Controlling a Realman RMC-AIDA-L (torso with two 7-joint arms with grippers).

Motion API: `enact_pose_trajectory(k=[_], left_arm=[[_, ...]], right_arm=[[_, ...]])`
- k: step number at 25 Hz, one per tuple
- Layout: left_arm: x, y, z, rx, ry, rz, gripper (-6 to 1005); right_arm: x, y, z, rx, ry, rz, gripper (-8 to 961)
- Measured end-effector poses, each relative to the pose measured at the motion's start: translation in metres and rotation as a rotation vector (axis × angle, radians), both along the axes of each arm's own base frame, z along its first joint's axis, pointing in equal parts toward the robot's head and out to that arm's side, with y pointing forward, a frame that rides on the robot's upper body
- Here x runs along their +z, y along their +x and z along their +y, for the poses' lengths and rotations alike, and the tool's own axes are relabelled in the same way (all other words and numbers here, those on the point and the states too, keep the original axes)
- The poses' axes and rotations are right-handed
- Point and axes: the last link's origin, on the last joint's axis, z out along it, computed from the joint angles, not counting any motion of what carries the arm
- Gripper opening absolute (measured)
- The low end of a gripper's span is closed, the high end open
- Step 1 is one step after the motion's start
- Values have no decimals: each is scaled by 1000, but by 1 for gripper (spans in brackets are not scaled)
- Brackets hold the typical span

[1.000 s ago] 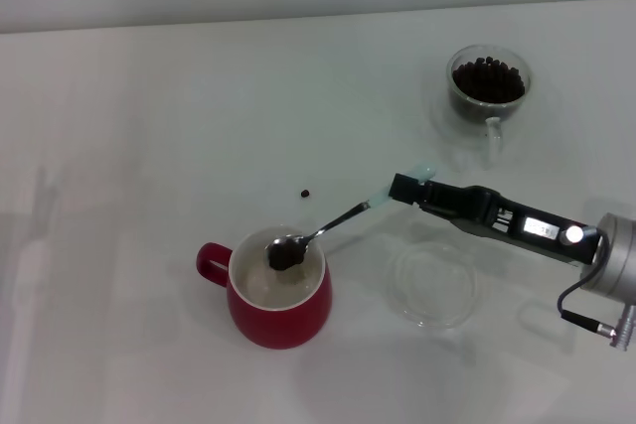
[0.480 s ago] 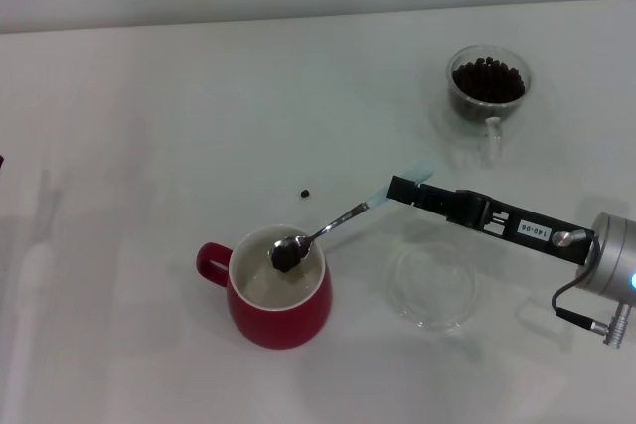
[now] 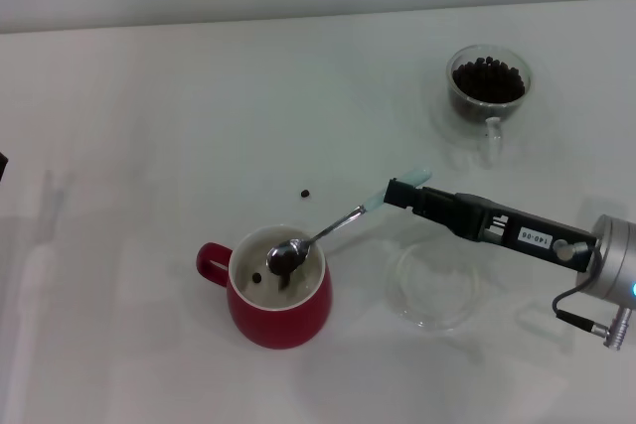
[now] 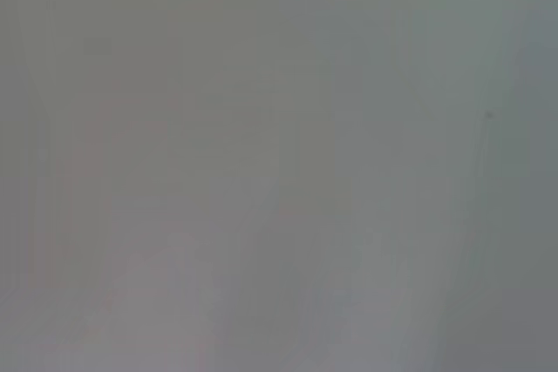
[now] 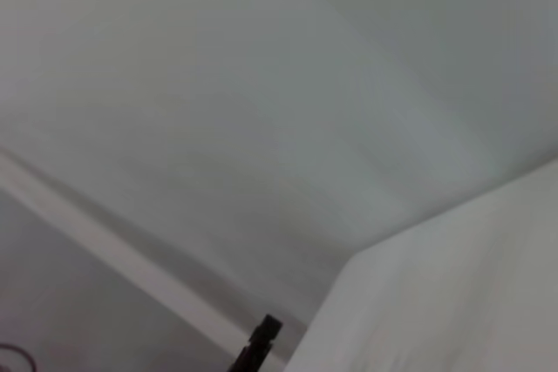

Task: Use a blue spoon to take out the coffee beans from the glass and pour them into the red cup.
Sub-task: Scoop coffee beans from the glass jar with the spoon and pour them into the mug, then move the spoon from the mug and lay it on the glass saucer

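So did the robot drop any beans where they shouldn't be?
Yes, one coffee bean lies alone on the table, beyond the red cup instead of inside it. The right hand holds the blue spoon tipped over the cup. The rest sit in the glass.

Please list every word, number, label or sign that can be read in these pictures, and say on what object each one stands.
"140-06", as far as it can be made out: small dark print on a white sticker on the black body of the right gripper, which holds the pale-blue-handled metal spoon over the red ceramic cup.
No other text shows on anything else, in any view.
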Motion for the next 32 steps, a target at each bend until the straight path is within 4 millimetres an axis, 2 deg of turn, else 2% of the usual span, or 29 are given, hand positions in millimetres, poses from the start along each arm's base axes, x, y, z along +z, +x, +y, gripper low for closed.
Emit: enact_pose_trajectory(k=[22, 28, 32], left_arm=[[1, 0, 1, -4, 5, 1, 798], [2, 0, 1, -3, 7, 2, 798], [2, -1, 1, 2, 10, 1, 797]], right_arm=[[0, -15, -3, 232, 153, -75, 182], [4, -13, -1, 205, 194, -58, 183], [17, -6, -3, 154, 242, -8, 184]])
